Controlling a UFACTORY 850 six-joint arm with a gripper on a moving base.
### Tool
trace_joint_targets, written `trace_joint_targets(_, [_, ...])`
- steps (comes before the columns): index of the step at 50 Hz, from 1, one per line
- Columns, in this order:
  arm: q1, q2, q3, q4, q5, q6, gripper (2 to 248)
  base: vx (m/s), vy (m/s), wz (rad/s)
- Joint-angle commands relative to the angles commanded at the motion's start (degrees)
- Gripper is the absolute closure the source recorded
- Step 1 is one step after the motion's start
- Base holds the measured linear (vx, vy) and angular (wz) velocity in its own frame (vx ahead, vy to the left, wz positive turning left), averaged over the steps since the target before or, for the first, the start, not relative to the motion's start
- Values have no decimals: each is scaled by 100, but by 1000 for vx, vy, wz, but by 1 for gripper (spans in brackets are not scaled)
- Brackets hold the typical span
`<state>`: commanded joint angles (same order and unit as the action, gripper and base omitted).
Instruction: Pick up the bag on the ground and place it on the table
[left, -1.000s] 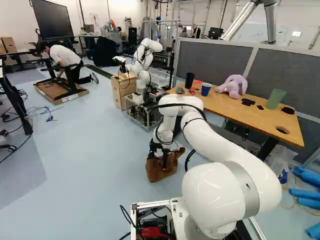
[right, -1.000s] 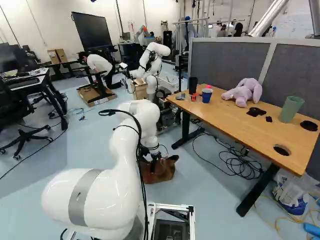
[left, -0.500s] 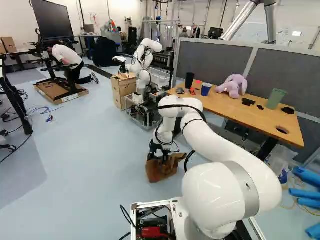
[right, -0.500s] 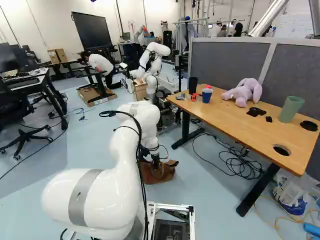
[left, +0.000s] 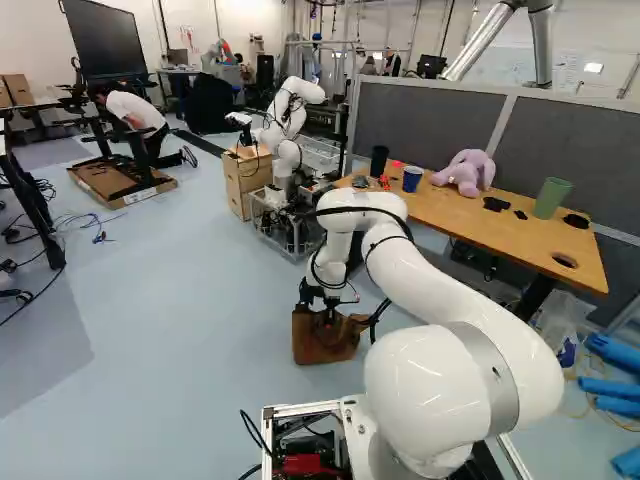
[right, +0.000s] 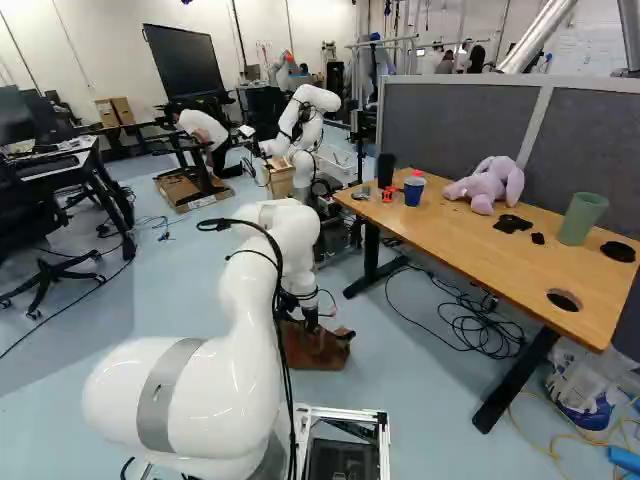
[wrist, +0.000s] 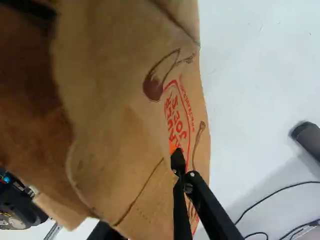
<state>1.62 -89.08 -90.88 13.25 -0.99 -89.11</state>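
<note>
Bag (left: 322, 347) sits on the floor (left: 180, 320), the hand (left: 328, 316) against it; whether open or clamped, I cannot tell.

Open brown bag (left: 322, 342) on floor

A wooden worktop (right: 455, 235) carries a lilac plush rabbit (right: 487, 187) near its middle. Towards one end stand a black cup (right: 386, 170) and a blue cup (right: 412, 192), with a small red item (right: 387, 195) beside them; towards the other, a green tumbler (right: 582, 218) stands between a small black piece (right: 538, 238) and a black disc (right: 618, 251). On the pale blue floor (right: 400, 375) are a brown paper bag (right: 318, 348) and, beneath the worktop, tangled black cables (right: 482, 330).
</note>
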Motion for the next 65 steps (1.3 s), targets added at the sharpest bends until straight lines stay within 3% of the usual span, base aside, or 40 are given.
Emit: trace_joint_targets(65, [0,1415,1296,0,0,0,232,0,0,0])
